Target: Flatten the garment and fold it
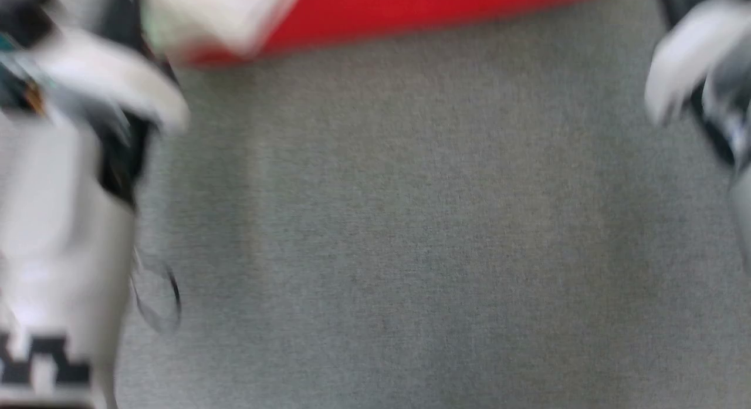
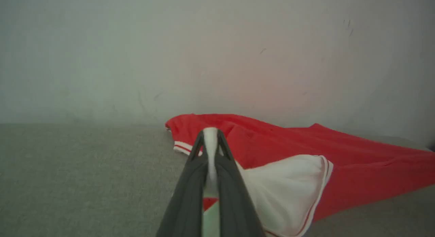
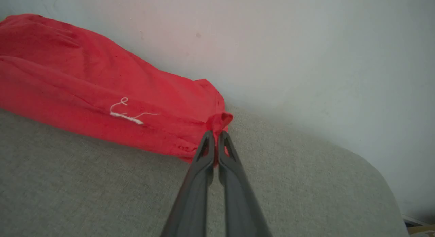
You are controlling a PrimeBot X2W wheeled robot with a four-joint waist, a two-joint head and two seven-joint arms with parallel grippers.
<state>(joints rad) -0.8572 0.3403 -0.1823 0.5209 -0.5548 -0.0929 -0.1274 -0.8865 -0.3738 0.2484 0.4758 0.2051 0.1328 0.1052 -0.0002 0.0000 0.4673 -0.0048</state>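
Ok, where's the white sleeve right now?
In the left wrist view, the white sleeve sits lower right of centre, right beside the left tool that pinches white cloth, with the red garment behind it.

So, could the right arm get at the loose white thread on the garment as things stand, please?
Probably not yet: the right gripper is shut on a red corner of the garment and would have to let go first. The white thread itself lies uncovered nearby.

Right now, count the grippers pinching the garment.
2. The left gripper pinches a white edge of the garment; the right gripper pinches its red corner.
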